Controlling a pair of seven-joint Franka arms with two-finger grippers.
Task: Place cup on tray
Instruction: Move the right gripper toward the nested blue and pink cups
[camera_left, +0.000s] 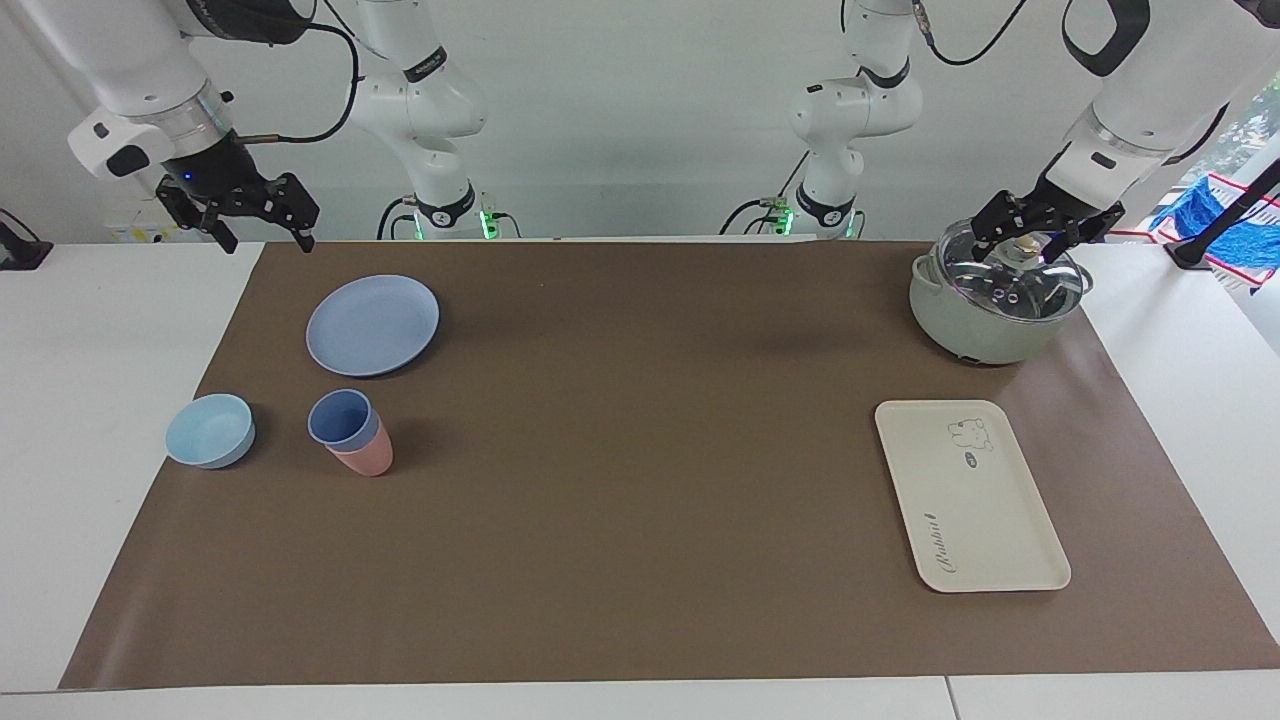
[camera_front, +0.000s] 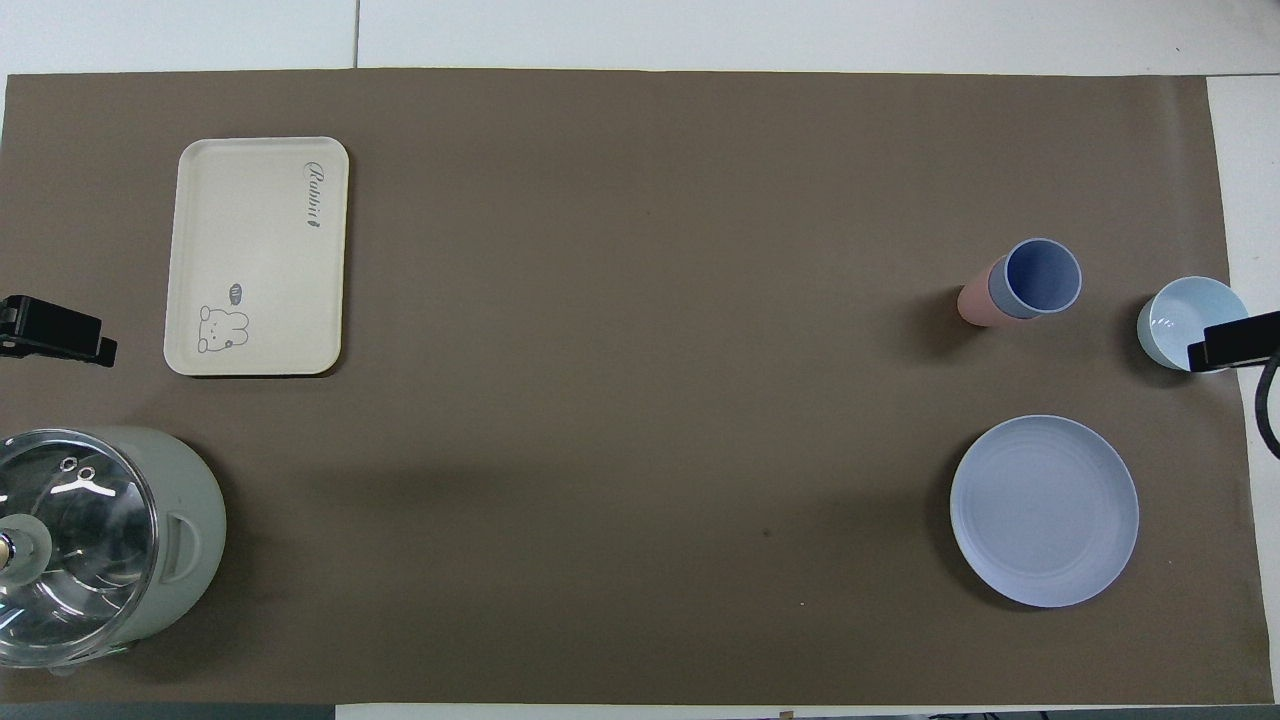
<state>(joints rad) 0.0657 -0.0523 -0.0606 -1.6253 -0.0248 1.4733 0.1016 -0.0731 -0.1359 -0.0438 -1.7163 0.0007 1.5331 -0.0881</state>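
The periwinkle-blue cup stands nested inside a pink tumbler at the right arm's end of the brown mat. The cream tray with the bear drawing lies bare at the left arm's end. My right gripper hangs open and empty in the air over the mat's side edge near the light-blue bowl, apart from the cup. My left gripper hangs open high in the air beside the pot.
A round blue plate lies nearer to the robots than the cup. A light-blue bowl sits beside the cup at the mat's edge. A pale green pot with a glass lid stands nearer to the robots than the tray.
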